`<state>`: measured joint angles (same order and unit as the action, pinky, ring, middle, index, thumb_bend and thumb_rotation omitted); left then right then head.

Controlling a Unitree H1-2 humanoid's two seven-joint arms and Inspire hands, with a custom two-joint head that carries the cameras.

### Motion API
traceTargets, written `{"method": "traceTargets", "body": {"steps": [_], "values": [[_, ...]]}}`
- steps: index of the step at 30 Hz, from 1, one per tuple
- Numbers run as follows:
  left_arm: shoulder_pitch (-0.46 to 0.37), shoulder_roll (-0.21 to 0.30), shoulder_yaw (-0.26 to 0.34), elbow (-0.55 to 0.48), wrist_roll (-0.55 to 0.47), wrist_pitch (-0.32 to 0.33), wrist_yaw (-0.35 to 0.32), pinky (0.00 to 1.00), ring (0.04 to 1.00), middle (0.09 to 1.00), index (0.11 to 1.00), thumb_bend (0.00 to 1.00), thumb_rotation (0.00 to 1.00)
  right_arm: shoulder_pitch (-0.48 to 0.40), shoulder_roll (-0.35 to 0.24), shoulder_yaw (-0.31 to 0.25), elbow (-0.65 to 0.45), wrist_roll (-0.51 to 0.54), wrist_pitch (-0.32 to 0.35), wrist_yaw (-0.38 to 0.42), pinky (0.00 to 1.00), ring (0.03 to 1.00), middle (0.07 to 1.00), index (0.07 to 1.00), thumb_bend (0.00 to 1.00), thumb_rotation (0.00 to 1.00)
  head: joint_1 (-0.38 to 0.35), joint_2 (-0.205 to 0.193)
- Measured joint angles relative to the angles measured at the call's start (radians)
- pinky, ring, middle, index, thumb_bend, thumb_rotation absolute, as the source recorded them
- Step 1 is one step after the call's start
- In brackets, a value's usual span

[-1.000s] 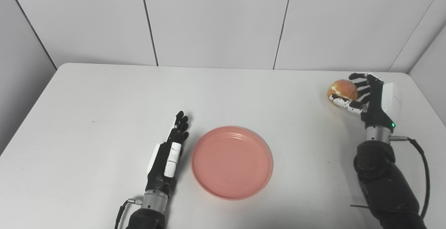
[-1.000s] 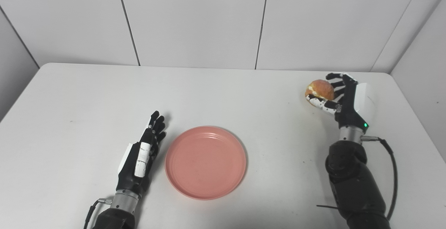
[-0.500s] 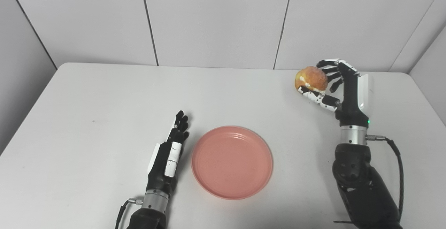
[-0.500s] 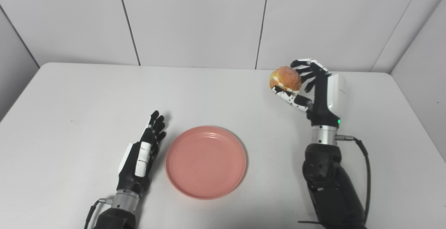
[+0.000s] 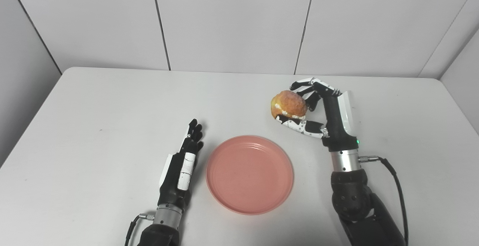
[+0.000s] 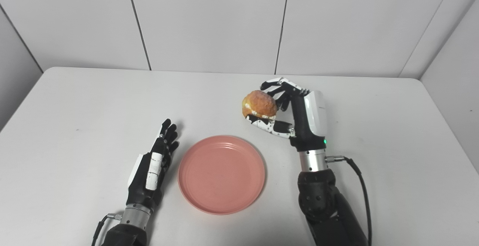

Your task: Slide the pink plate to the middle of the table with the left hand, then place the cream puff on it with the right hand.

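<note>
pink plates: one, the pink plate (image 5: 249, 174)
cream puffs: one, the cream puff (image 5: 288, 105)
tables: one, the white table (image 5: 93, 115)
hands: two, the left hand (image 5: 180, 168) and the right hand (image 5: 322, 117)

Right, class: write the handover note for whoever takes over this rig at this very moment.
Left hand: open, flat on the table just left of the pink plate, holding nothing.
Right hand: shut on the cream puff, held in the air beyond the plate's far right rim.
Done: plate sits near the table's middle; puff is picked up.
Left: carry the puff over the plate, lower it, release.
</note>
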<state>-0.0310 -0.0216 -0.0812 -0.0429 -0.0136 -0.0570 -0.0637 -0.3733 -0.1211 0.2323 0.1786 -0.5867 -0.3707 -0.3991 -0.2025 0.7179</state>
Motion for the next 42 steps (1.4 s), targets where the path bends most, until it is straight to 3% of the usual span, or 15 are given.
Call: {"method": "traceTargets", "body": {"steps": [5,15,21,33,42], "values": [[0.001,-0.01,-0.001,0.0,0.0,0.0,0.011,1.0,1.0,1.0,1.0,0.77,1.0,0.047,0.019,0.047,-0.017,-0.008,-0.034,0.044,0.3,0.334,0.414,0.517,0.51,0.0,0.005,0.003],[0.002,-0.014,-0.003,-0.001,0.0,0.001,0.017,1.0,1.0,1.0,1.0,0.77,1.0,0.126,0.01,0.098,-0.058,0.02,-0.041,0.156,0.34,0.385,0.441,0.518,0.52,0.0,0.009,0.011],[0.008,-0.014,-0.009,-0.009,0.0,0.013,0.017,1.0,1.0,1.0,1.0,0.77,1.0,0.149,-0.025,0.126,-0.06,0.014,-0.041,0.257,0.27,0.295,0.408,0.517,0.51,0.0,0.014,0.014],[0.009,-0.021,-0.007,-0.007,0.0,0.009,0.026,1.0,1.0,1.0,1.0,0.76,1.0,0.14,-0.061,0.132,-0.06,0.001,-0.04,0.389,0.37,0.38,0.426,0.526,0.51,0.0,0.015,0.017],[0.011,-0.021,-0.011,-0.016,0.004,0.025,0.028,1.0,1.0,1.0,1.0,0.77,1.0,0.133,-0.063,0.128,-0.067,-0.029,-0.04,0.398,0.44,0.477,0.467,0.518,0.52,0.0,0.015,0.018]]}}
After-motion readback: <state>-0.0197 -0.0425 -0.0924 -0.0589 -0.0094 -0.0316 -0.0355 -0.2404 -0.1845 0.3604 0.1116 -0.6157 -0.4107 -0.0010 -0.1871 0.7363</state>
